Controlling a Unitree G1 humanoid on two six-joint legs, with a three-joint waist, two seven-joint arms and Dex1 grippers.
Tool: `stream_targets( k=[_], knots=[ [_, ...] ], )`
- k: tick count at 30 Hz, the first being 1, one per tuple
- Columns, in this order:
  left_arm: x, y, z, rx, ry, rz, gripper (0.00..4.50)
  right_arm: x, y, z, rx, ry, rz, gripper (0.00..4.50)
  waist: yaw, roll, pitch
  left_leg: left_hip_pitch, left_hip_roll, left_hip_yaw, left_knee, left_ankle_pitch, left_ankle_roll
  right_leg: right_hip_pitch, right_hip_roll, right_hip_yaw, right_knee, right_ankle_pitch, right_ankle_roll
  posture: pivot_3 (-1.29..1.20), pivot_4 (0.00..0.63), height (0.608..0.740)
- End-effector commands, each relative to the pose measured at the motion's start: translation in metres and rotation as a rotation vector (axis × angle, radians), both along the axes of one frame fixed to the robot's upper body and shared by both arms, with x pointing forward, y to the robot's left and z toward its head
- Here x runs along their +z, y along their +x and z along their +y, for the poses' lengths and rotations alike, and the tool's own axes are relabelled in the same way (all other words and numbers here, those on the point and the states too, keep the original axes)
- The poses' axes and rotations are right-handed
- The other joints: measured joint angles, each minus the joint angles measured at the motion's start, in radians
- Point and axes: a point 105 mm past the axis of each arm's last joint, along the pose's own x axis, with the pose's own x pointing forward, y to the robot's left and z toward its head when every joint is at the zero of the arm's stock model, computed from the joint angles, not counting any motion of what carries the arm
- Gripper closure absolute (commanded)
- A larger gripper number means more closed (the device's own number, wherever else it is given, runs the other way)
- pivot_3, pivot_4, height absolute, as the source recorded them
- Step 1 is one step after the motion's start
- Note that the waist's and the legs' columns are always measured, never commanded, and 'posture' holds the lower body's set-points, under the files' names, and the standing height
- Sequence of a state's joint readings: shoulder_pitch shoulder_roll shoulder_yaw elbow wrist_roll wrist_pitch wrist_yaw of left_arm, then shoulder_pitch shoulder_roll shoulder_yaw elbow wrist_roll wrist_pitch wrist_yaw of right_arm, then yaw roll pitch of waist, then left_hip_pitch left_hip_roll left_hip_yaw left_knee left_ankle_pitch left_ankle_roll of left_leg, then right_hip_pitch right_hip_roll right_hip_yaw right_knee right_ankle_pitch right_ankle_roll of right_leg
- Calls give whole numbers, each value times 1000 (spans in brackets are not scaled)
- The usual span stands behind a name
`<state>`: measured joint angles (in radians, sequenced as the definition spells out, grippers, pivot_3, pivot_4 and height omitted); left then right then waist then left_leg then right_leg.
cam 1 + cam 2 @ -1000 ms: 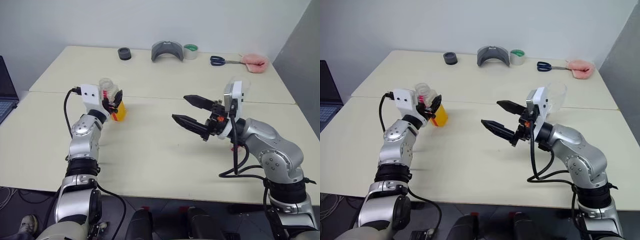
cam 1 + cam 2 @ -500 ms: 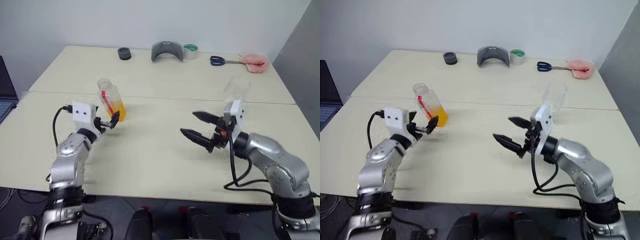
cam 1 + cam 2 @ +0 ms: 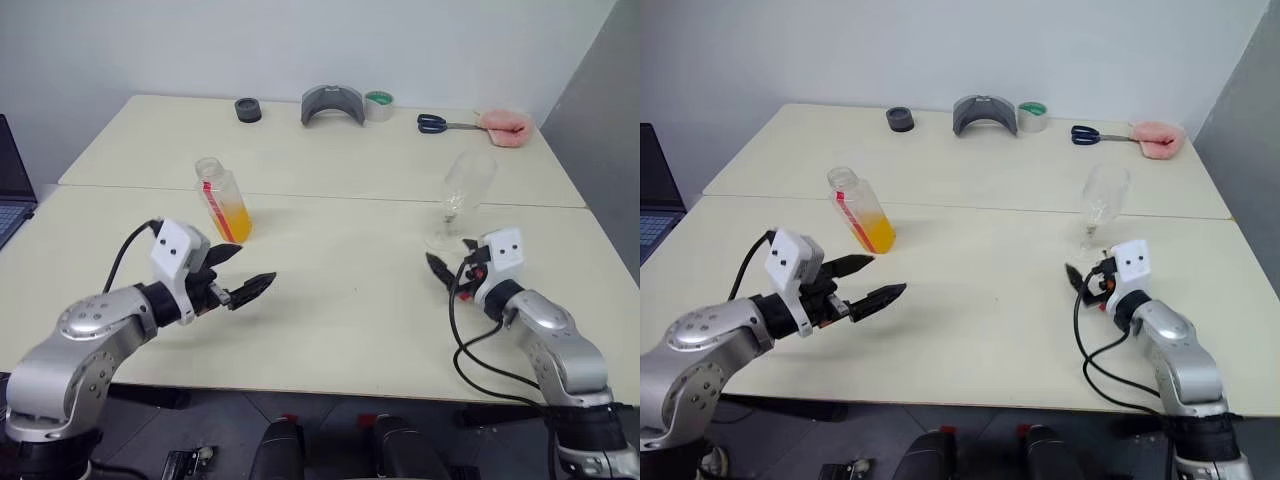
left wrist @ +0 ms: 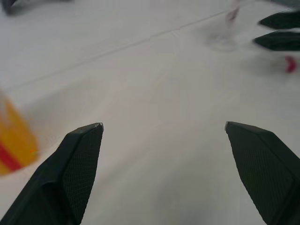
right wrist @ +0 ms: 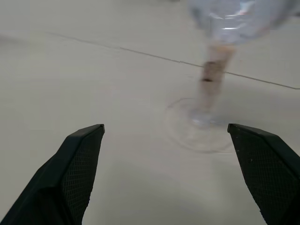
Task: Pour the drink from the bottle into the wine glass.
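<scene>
Cream-coloured tabletop [image 3: 330,300], two slabs joined by a seam running nine to three o'clock across the middle.

Small squarish clear plastic bottle [image 3: 222,200] with a vertical red stripe label stands just on the near side of the seam, at about ten o'clock from table centre. No cap on its wide neck. Translucent orange-yellow drink [image 3: 233,219] fills roughly its lower half.

Clear stemmed wine glass [image 3: 462,195] stands at about two o'clock from centre, foot near the seam, bowl looks empty. Bottle and glass well apart.

Left gripper [image 3: 243,270] hovers at about five o'clock from the bottle, near it but not touching; black fingers spread wide, nothing between them, tips aimed toward three o'clock. In the left wrist view the bottle sits blurred beside one finger [image 4: 70,173].

Right gripper [image 5: 164,164] sits low at six o'clock from the glass, just short of its foot; fingers spread wide and empty, the stem and foot framed between them in the right wrist view.

Far edge, eleven to one o'clock: black round cap-like object [image 3: 248,109], grey curved holder [image 3: 334,103], roll of tape with green core [image 3: 378,105], blue-handled scissors [image 3: 440,124], pink cloth [image 3: 505,123].
</scene>
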<state>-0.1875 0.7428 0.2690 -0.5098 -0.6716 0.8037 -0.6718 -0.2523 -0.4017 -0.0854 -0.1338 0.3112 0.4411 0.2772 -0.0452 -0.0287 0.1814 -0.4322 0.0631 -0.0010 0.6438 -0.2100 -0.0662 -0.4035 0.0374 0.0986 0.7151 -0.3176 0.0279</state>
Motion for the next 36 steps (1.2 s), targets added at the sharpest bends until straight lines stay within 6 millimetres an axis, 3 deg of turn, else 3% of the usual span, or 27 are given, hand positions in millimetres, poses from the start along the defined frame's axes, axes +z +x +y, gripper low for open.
stream_targets(
  k=[1, 4, 21, 25, 34, 36],
  knots=[
    [12, -6, -20, -118, -11, -15, 19, 12, 14, -5, -73, 36, -68, 0, -6, 0, 0, 0, 0, 0, 0, 0, 0, 0, 0, 0, 0, 0, 0, 0, 150, 740],
    [9, -1, -26, -143, -24, -5, 19, 5, 26, -6, -113, 40, -58, 0, -11, 0, 0, 0, 0, 0, -1, 0, 0, 0, 0, 0, 0, 3, -4, 0, 150, 740],
    [10, 5, -37, -167, -47, -26, 19, 11, 56, 6, -123, 135, -133, 0, -12, 0, 0, 0, 0, 0, -1, 0, 0, 0, 0, 0, 0, 3, -5, 0, 150, 740],
    [11, 7, -38, -170, -46, -28, 0, 14, 60, 4, -139, 152, -167, 884, -12, 0, 0, 0, 0, 0, -1, 0, 0, 0, 0, 0, 0, 3, -5, 0, 150, 740],
    [10, 10, -37, -162, -46, -29, 0, 14, 60, 6, -122, 131, -185, 4056, -12, 0, 0, 0, 0, 0, -1, 0, 0, 0, 0, 0, 0, 3, -5, 0, 150, 740],
    [10, 8, -36, -156, -46, -32, 0, 16, 60, 14, -87, 105, -196, 4377, -12, 0, 0, 0, 0, 0, -1, 0, 0, 0, -1, 0, 0, 3, -5, 0, 150, 740]
  ],
)
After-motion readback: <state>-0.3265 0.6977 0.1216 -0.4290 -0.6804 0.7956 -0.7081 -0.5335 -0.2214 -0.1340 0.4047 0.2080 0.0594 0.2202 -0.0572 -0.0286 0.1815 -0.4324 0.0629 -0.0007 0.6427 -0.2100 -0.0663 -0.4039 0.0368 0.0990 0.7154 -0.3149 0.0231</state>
